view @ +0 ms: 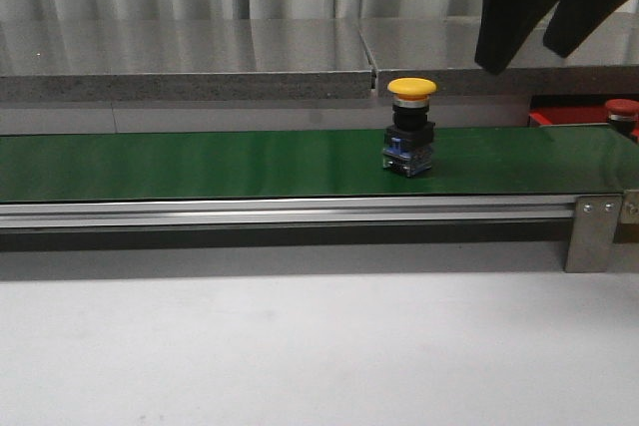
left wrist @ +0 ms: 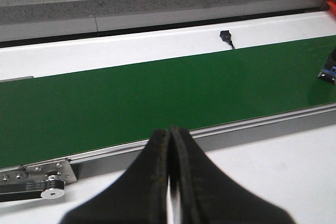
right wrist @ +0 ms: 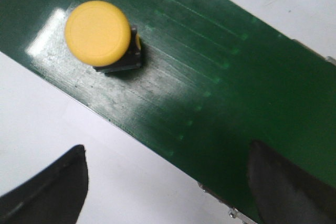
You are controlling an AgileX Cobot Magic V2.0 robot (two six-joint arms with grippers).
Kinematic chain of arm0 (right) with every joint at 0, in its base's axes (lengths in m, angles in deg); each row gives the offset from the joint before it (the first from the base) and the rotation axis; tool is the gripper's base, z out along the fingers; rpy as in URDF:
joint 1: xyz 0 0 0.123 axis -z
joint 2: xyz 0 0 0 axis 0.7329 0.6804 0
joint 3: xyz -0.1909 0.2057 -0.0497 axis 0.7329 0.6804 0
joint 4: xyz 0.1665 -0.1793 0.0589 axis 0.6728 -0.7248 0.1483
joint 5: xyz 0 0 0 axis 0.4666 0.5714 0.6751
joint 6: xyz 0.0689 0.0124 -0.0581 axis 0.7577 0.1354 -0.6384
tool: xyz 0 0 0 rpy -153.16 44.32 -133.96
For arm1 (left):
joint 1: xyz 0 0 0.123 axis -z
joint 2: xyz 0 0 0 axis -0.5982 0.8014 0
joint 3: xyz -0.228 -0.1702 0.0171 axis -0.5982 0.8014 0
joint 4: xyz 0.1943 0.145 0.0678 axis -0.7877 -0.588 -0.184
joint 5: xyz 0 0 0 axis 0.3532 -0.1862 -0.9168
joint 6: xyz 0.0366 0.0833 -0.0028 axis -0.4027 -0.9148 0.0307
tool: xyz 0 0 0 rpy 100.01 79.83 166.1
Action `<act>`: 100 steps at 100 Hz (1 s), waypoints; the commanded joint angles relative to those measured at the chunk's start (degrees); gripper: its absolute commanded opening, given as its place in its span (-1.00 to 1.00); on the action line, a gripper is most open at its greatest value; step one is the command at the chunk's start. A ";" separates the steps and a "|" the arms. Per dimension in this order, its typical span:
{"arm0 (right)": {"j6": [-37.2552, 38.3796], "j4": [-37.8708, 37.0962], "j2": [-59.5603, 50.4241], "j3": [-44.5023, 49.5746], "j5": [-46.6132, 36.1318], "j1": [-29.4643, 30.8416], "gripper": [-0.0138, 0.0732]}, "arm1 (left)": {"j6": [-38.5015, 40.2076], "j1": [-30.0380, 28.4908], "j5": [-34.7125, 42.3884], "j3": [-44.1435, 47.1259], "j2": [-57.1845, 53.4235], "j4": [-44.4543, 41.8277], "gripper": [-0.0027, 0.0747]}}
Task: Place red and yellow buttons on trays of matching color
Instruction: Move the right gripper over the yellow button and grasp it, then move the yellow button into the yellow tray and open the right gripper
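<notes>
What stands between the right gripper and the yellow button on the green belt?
Nothing visible. The right gripper hangs open above and to the right of the yellow button, which stands upright and alone on the green belt. In the right wrist view only bare belt lies between fingers and button.

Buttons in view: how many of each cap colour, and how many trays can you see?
Yellow button upright on the green belt: 1
Red button at the far right edge, partly cut off: 1
Red tray, only partly visible behind the belt: 1
Yellow tray: 0 visible
Total: 2 buttons, 1 tray
</notes>
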 commanded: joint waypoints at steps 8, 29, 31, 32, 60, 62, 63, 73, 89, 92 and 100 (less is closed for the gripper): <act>-2.70 1.55 1.01 -1.37 -2.10 -0.22 0.73 | 0.25 0.44 3.79 -1.59 -0.03 1.10 -0.98; -5.65 5.75 3.88 -1.37 -3.99 -0.24 0.73 | 0.25 0.44 3.79 -1.59 -0.03 1.10 -0.98; -5.90 6.06 4.04 -1.37 -4.50 -0.24 0.73 | 0.25 0.44 3.79 -1.59 -0.03 1.10 -0.98; -5.91 6.19 4.13 -1.37 -4.93 -0.24 0.73 | 0.25 0.44 3.79 -1.59 -0.03 1.10 -0.98; -5.91 9.15 5.19 -1.37 -10.71 -0.24 0.72 | 0.25 0.44 3.79 -1.59 -0.03 1.10 -0.98; -5.91 9.15 5.19 -1.37 -10.83 -0.24 0.71 | 0.25 0.44 3.79 -1.59 -0.03 1.10 -0.98; -5.91 9.15 5.19 -1.37 -10.89 -0.24 0.70 | 0.25 0.44 3.79 -1.59 -0.03 1.10 -0.98; -5.91 9.15 5.19 -1.37 -11.68 -0.24 0.50 | 0.25 0.44 3.79 -1.59 -0.03 1.10 -0.98; -5.91 9.15 5.12 -1.37 -13.17 -0.24 0.05 | 0.25 0.44 3.79 -1.59 -0.03 1.10 -0.98; -5.91 9.15 5.05 -1.37 -13.42 -0.24 -0.02 | 0.25 0.44 3.79 -1.59 -0.03 1.10 -0.98; -5.91 9.15 4.70 -1.37 -13.89 -0.24 -0.13 | 0.25 0.44 3.79 -1.59 -0.03 1.10 -0.98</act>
